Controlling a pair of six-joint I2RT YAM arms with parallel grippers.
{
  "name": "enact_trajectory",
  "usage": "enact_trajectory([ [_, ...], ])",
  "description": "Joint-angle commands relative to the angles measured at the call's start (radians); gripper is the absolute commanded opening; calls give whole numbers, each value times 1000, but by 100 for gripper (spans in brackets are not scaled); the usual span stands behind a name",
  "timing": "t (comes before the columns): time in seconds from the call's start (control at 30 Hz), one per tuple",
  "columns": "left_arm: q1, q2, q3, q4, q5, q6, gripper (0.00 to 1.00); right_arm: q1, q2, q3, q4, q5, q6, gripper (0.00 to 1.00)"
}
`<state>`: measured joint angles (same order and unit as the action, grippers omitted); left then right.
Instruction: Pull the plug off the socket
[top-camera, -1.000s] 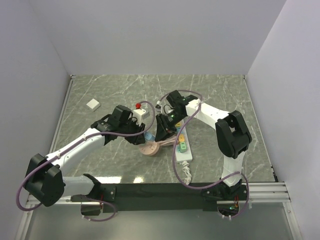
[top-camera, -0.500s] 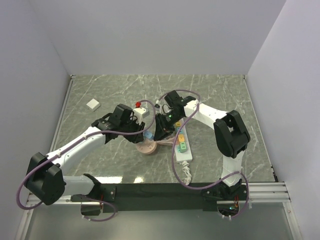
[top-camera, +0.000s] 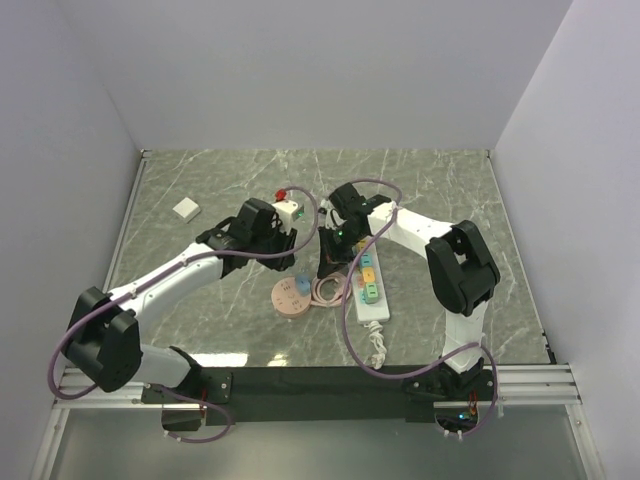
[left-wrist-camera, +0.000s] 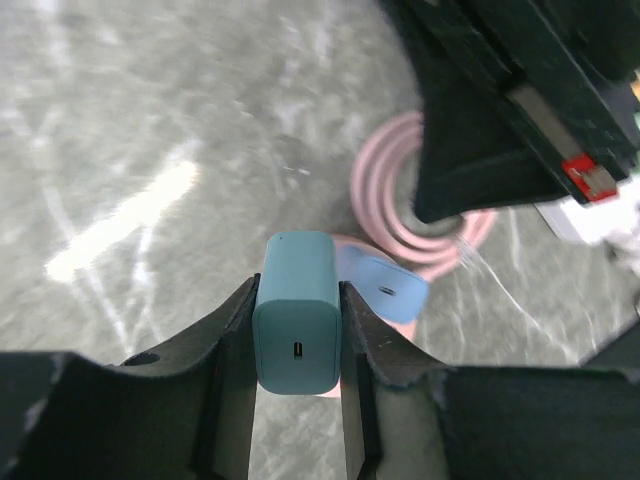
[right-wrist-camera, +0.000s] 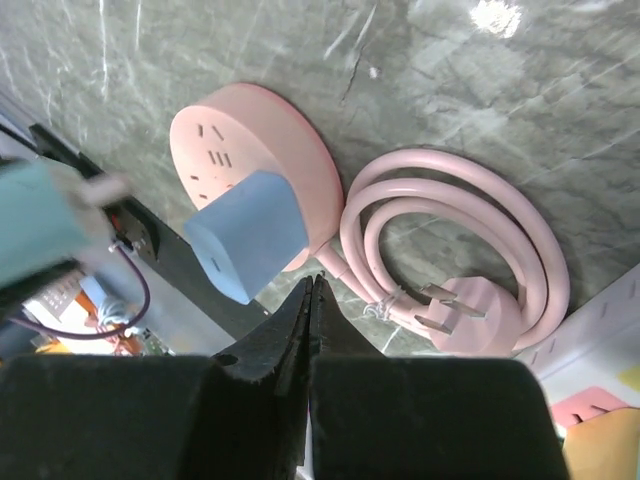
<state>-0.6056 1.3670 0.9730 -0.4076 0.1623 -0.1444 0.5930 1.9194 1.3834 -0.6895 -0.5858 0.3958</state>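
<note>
The socket (top-camera: 368, 285) is a long white power strip with pastel outlets, lying right of centre; its corner shows in the right wrist view (right-wrist-camera: 600, 395). My left gripper (left-wrist-camera: 296, 330) is shut on a teal plug (left-wrist-camera: 296, 320) and holds it above the table, free of any outlet; in the top view the left gripper (top-camera: 283, 258) is left of the strip. Below it lies a pink round outlet disc (top-camera: 290, 298) with a light blue plug (left-wrist-camera: 385, 288) in it. My right gripper (right-wrist-camera: 310, 285) is shut and empty, over the pink cord coil (right-wrist-camera: 450, 240) beside the disc (right-wrist-camera: 255, 150).
A pink three-pin plug (right-wrist-camera: 470, 305) lies at the end of the coil. A white cube with a red part (top-camera: 290, 208) sits on the left gripper. A small white block (top-camera: 185, 208) lies at the far left. The strip's white cord (top-camera: 370, 345) runs toward the near edge.
My left gripper has drawn back from the pink disc with the teal plug. The disc now lies flat, uncovered, slightly further left. The right gripper has stayed by the coil.
</note>
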Motion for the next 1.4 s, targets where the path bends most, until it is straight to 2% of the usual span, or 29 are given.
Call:
enact_trajectory([
  [0.0, 21, -66, 21, 61, -159, -44, 0, -2, -19, -9, 48, 30, 26, 0],
  [0.07, 136, -92, 29, 78, -159, -101, 0, -4, -54, -26, 83, 32, 44, 0],
  [0.1, 250, -92, 35, 87, -159, -121, 0, -4, -87, -30, 94, 35, 57, 0],
  [0.13, 306, -80, 47, 92, -159, -147, 0, -2, -106, -33, 105, 38, 75, 0],
  [0.27, 506, 132, 205, 32, -172, -239, 0, 4, -183, -47, 177, 49, 132, 0],
  [0.33, 599, 261, 274, 27, -117, -286, 0, 16, -207, -41, 182, 76, 149, 1],
  [0.4, 665, 334, 305, 47, -68, -325, 0, 37, -223, -38, 180, 87, 150, 14],
  [0.43, 719, 393, 314, 62, -32, -363, 0, 47, -232, -34, 173, 121, 138, 25],
  [0.5, 776, 447, 360, 73, 25, -391, 0, 82, -243, -11, 133, 167, 115, 38],
  [0.53, 790, 495, 380, 70, 37, -403, 0, 96, -244, -1, 114, 213, 95, 49],
  [0.6, 825, 536, 434, 53, 65, -411, 0, 125, -253, 16, 81, 251, 72, 57],
  [0.87, 908, 641, 461, 93, 203, -472, 2, 166, -237, 60, 24, 359, 40, 66],
  [0.9, 921, 644, 454, 101, 203, -478, 15, 172, -223, 66, 22, 368, 32, 67],
  [1.0, 945, 653, 434, 119, 226, -503, 38, 208, -186, 106, 1, 412, 12, 68],
  [1.03, 957, 650, 431, 116, 229, -509, 52, 215, -175, 118, -5, 422, 0, 68],
  [1.1, 961, 638, 409, 125, 238, -512, 64, 237, -140, 144, -24, 449, -15, 68],
  [1.17, 961, 606, 380, 131, 249, -520, 71, 254, -106, 166, -47, 474, -26, 69],
  [1.2, 963, 589, 368, 135, 258, -524, 79, 267, -100, 170, -54, 501, -35, 69],
  [1.23, 961, 557, 354, 136, 261, -531, 84, 274, -94, 172, -56, 507, -37, 69],
  [1.37, 955, 430, 250, 121, 261, -515, 92, 306, -71, 186, -93, 584, -38, 70],
])
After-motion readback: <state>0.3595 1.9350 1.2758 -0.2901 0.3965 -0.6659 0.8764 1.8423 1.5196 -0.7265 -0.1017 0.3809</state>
